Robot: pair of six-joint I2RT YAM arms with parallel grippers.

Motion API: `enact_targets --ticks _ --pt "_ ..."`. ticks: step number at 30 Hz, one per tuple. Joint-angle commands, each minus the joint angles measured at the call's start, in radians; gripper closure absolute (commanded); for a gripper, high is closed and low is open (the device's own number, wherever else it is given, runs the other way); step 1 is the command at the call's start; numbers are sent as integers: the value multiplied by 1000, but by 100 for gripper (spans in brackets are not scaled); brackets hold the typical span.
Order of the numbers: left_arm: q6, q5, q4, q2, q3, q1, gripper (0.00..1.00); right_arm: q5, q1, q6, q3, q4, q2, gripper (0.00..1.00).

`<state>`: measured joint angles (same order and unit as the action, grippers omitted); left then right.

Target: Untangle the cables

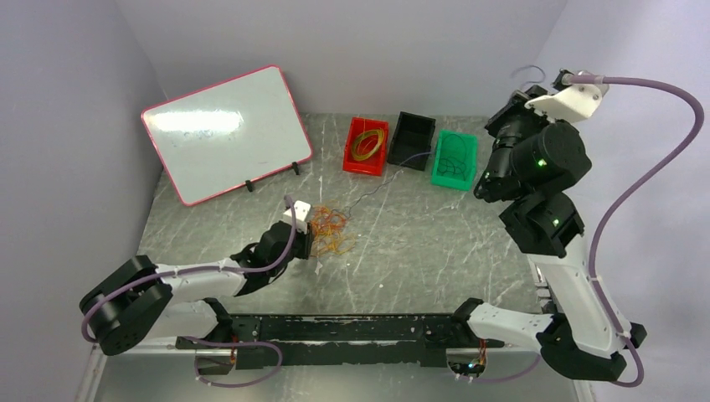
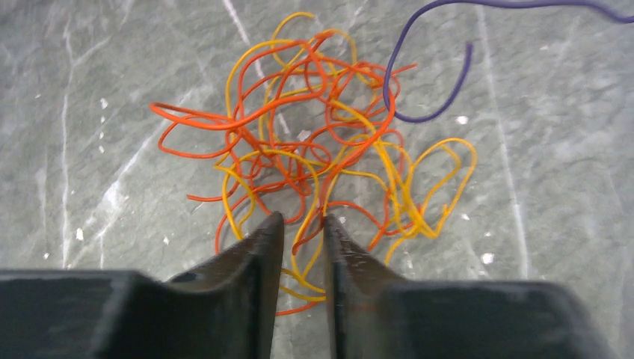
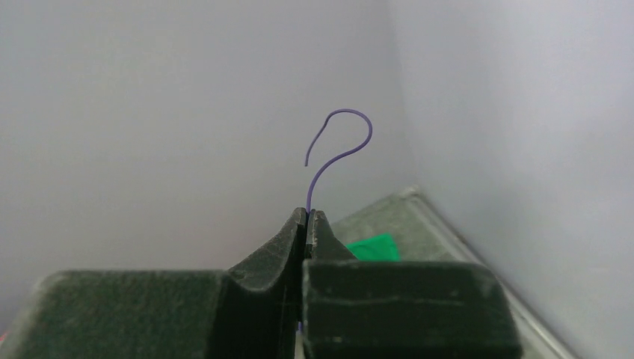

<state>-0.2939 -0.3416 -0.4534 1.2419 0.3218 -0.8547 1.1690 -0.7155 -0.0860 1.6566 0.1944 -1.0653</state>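
In the top view the orange and yellow cables (image 1: 332, 230) lie in a heap near the middle of the table (image 1: 435, 243), with the left gripper (image 1: 310, 241) at the heap's left edge and the right gripper (image 1: 521, 92) high in the upper right. In the left wrist view the left gripper (image 2: 301, 221) at the bottom has its jaws a little apart over the cables (image 2: 321, 149), and a purple cable (image 2: 386, 84) curls in the upper right. In the right wrist view the right gripper (image 3: 307, 217) is squeezed tight on the purple cable (image 3: 310, 196), which pokes up from its tips like a hook
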Motion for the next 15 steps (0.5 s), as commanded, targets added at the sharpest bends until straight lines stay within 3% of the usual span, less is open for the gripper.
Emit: enact_targets --ticks 1,7,11,15 --pt "52 90 -80 -89 14 -5 60 -419 2 267 53 217 19 100" --pt "85 133 -137 -163 5 -4 41 -790 1 373 93 199 -43 100" --pt "85 149 -166 -216 3 -3 29 -903 1 403 101 185 -55 100" --pt "118 139 -195 -237 25 5 25 -955 1 412 115 188 -51 100"
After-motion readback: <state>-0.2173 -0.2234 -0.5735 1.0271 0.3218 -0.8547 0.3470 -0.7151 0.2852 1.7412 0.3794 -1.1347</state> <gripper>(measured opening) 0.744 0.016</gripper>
